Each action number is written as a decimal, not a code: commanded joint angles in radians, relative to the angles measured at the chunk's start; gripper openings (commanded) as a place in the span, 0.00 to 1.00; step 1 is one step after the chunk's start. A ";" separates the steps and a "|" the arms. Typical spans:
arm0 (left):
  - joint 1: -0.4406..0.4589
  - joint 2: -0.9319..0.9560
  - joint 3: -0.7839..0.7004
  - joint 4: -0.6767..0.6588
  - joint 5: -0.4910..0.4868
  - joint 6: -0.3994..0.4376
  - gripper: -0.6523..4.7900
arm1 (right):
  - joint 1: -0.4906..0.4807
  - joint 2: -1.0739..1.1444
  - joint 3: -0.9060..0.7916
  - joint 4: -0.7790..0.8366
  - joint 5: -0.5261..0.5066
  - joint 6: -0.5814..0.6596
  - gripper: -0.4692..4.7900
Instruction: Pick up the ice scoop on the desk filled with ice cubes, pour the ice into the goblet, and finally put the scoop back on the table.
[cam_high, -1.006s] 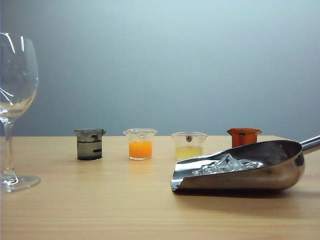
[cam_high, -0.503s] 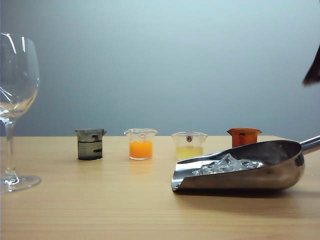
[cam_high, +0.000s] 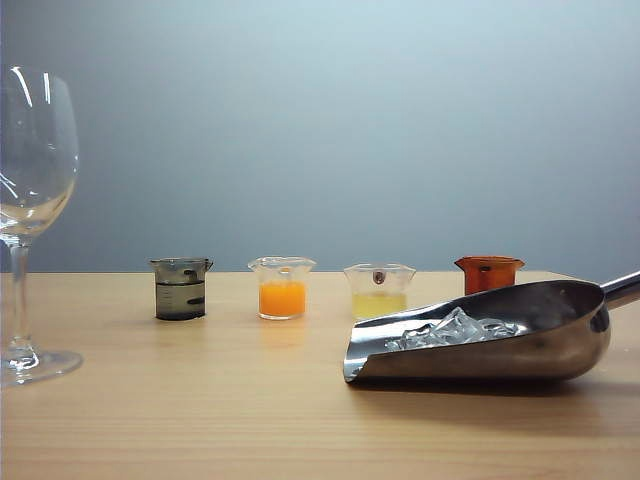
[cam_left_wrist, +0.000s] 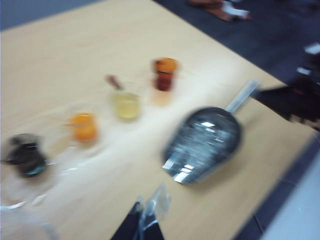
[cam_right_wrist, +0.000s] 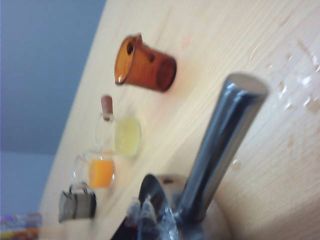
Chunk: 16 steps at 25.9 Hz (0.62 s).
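The steel ice scoop (cam_high: 500, 340) lies on the desk (cam_high: 200, 420) at the right, its handle running off the right edge. Ice cubes (cam_high: 455, 328) sit piled in its trough. The tall clear goblet (cam_high: 30, 200) stands at the far left. Neither gripper shows in the exterior view. In the blurred left wrist view, my left gripper (cam_left_wrist: 145, 222) hovers well above the desk, apart from the scoop (cam_left_wrist: 202, 145), fingers together and empty. In the right wrist view, my right gripper (cam_right_wrist: 147, 217) is shut and empty, close beside the scoop's handle (cam_right_wrist: 220, 150).
Several small beakers stand in a row behind the scoop: a dark one (cam_high: 181, 289), an orange one (cam_high: 281, 288), a yellow one (cam_high: 379, 290) and an amber one (cam_high: 488, 273). The desk's edge and dark floor (cam_left_wrist: 280, 40) show past the scoop's handle.
A dark shape showed at the exterior view's right edge half a second ago and is gone now. Scoop, goblet and beakers have not moved.
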 joint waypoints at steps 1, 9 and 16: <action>-0.094 0.031 0.005 -0.008 -0.069 -0.010 0.11 | -0.002 -0.024 -0.029 0.026 0.025 0.012 0.08; -0.208 0.163 0.005 -0.002 -0.101 -0.009 0.11 | -0.002 -0.003 -0.045 -0.045 0.140 0.013 0.10; -0.208 0.172 0.004 0.012 -0.102 -0.009 0.11 | -0.007 0.015 -0.050 -0.023 0.150 -0.013 1.00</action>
